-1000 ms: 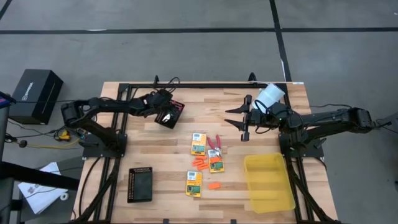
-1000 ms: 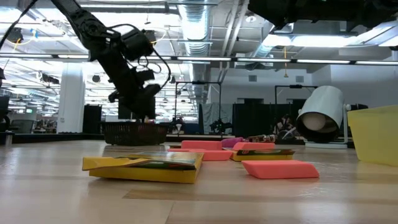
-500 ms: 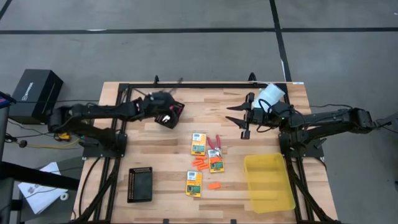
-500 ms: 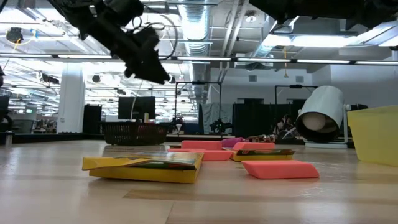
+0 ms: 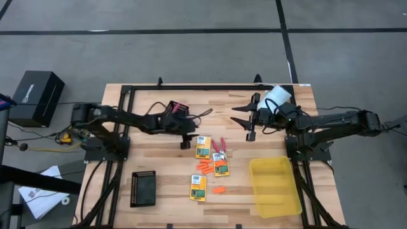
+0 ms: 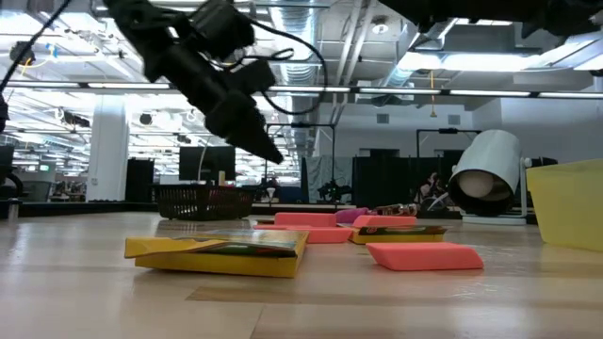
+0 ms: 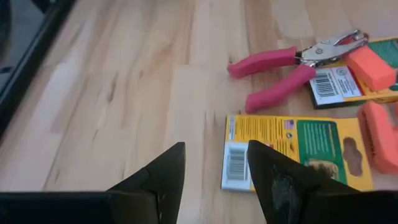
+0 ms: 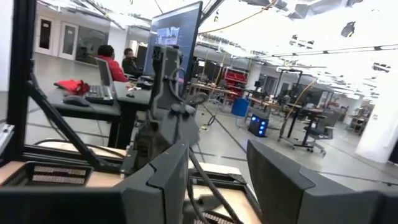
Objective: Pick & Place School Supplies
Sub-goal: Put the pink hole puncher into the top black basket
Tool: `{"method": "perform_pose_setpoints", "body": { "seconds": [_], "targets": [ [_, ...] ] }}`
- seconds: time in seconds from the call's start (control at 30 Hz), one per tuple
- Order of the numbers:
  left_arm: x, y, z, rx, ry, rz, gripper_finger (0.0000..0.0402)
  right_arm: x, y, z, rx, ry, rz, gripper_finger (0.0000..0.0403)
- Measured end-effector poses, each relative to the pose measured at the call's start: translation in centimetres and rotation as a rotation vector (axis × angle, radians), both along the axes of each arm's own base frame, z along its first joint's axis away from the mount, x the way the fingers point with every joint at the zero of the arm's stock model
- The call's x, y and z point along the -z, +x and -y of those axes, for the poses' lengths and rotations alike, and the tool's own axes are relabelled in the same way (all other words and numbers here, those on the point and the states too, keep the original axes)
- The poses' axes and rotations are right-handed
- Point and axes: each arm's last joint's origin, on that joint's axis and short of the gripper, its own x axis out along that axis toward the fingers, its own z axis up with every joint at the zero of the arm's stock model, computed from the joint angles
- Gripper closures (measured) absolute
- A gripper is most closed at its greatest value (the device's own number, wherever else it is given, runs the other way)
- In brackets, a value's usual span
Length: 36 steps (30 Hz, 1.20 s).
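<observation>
- The left gripper [image 5: 186,141] hangs over the middle of the desk [image 5: 165,165], just beside the nearest crayon box [image 5: 203,146]; its fingers [image 7: 163,180] stand apart and hold nothing.
- Past those fingers lie that crayon box [image 7: 292,152] flat on the wood, and beyond it a pink-handled tool [image 7: 292,67] resting partly on a second box [image 7: 348,81].
- Orange stubs [image 5: 205,167] lie between the boxes, one [image 5: 219,189] apart nearer the front edge.
- A third box [image 5: 198,187] lies nearer the front.
- A mesh tray [image 5: 176,113] sits toward the back, behind the left arm; another [image 5: 143,188] sits at the front left.
- The yellow bin [image 5: 275,186] stands at the front right.
- The right gripper [image 5: 245,120] waits above the back right of the desk, fingers [image 8: 163,180] spread, empty.
</observation>
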Motion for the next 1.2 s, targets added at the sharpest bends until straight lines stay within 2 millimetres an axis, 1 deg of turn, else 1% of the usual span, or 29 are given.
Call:
{"method": "perform_pose_setpoints", "body": {
  "seconds": [0.1, 0.3, 0.43, 0.5, 0.63, 0.8, 0.9, 1.03, 1.2],
  "targets": [
    [0.3, 1.8, -0.1, 0.057, 0.012, -0.013, 0.0234, -0.3, 0.1, -0.1, -0.008, 0.007, -0.021, 0.025],
    [-0.2, 4.8, -0.3, 0.156, 0.022, 0.002, 0.0234, -0.7, 0.3, -0.1, -0.007, 0.011, -0.052, 0.0246],
    [0.1, 5.7, -0.4, 0.196, 0.038, -0.024, 0.0234, -1.6, 0.4, -0.1, -0.008, 0.004, -0.076, 0.0243],
    [0.1, 6.2, -0.5, 0.201, 0.042, -0.02, 0.0234, -2.4, 0.5, -0.1, -0.007, -0.011, -0.067, 0.0243],
    [0.6, 6.5, -0.4, 0.217, 0.029, -0.037, 0.0234, -4.1, 0.5, -0.2, 0.0, -0.067, -0.047, 0.0243],
    [1.2, 6.6, -0.3, 0.222, 0.025, -0.05, 0.0234, -6.5, -1.1, -0.2, 0.04, -0.114, -0.033, 0.0243],
    [1.5, 6.8, 0.1, 0.236, 0.025, -0.051, 0.0234, -7.1, -2.7, -0.2, 0.077, -0.13, -0.048, 0.0244],
    [1.9, 7.1, 0.6, 0.283, 0.026, -0.058, 0.0234, -7.8, -5.2, -0.3, 0.074, -0.107, -0.043, 0.0245],
    [1.8, 8.0, 1.2, 0.34, 0.05, -0.055, 0.0234, -8.1, -7.1, -0.6, 0.052, -0.077, -0.039, 0.0238]
  ]
}}
